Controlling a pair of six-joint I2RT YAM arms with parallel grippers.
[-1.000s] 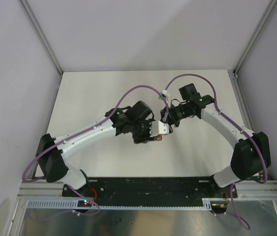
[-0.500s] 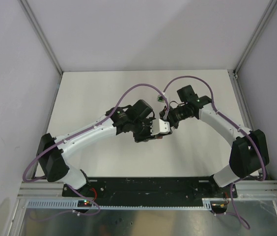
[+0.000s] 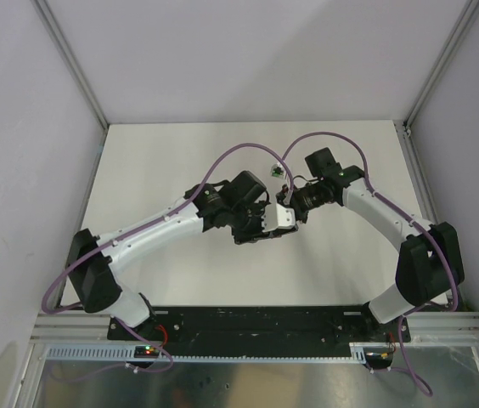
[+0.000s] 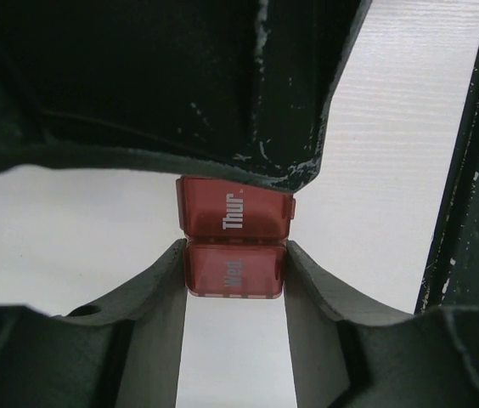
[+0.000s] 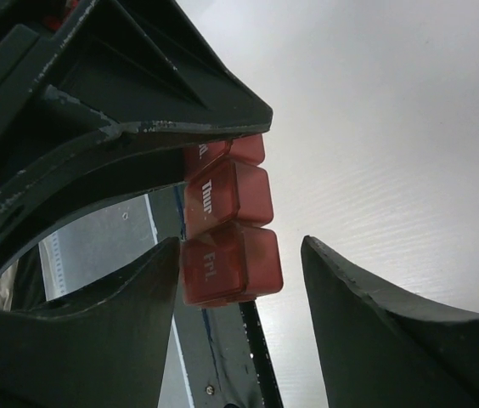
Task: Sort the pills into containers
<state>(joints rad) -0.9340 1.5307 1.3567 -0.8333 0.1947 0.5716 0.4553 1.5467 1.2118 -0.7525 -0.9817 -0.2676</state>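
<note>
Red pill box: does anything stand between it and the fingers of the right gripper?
Nothing visible does. The Fri end of the red pill box already lies between the open fingers of the right gripper, with a bare gap on one side. The left gripper clamps its Wed end.

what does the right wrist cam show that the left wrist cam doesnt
Right wrist only: the Fri compartment of the pill box, sitting between the open fingers of the right gripper with a gap on one side, plus a bit of metal frame past the table.
Left wrist only: the Wed label in full, with that end clamped in the left gripper.
Both: the red box, its Thur compartment and the white table.
</note>
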